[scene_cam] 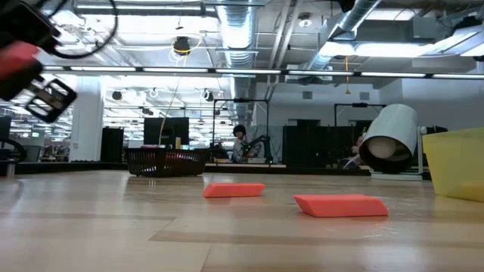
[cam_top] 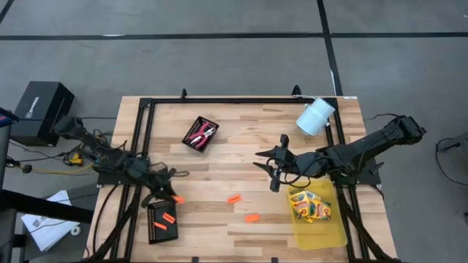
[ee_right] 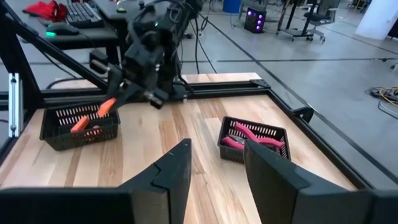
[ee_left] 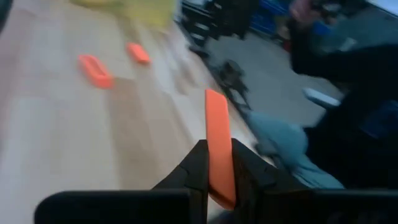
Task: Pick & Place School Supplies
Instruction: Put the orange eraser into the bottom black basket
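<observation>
A small orange stubby piece point(ee_left: 217, 124) is in my left gripper point(cam_top: 172, 197), which is shut on it just above the far right corner of a black mesh tray point(cam_top: 162, 223) at the near left. That tray holds more orange pieces point(ee_right: 79, 124). Two orange pieces point(cam_top: 234, 198) point(cam_top: 252, 217) lie flat on the wood near the middle. My right gripper point(ee_right: 217, 163) hangs open over the table's middle, right of centre, with nothing between its fingers. Yellow crayon boxes point(cam_top: 311, 206) lie in the yellow bin point(cam_top: 322, 234). Red-handled tools point(ee_right: 249, 138) lie in a second mesh tray point(cam_top: 201, 135). My left gripper pinches the orange piece between its two fingers point(ee_left: 198, 168) at one end point(ee_left: 222, 186). The rest of the piece sticks out forward past the fingertips. It is lifted clear of the table, slanting down toward the mesh tray.
A white hollow cylinder sits on a stand at the far right corner. A black frame point(cam_top: 241, 101) runs along the table's far and side edges. Bare wood lies between the two trays and in front of my right gripper.
</observation>
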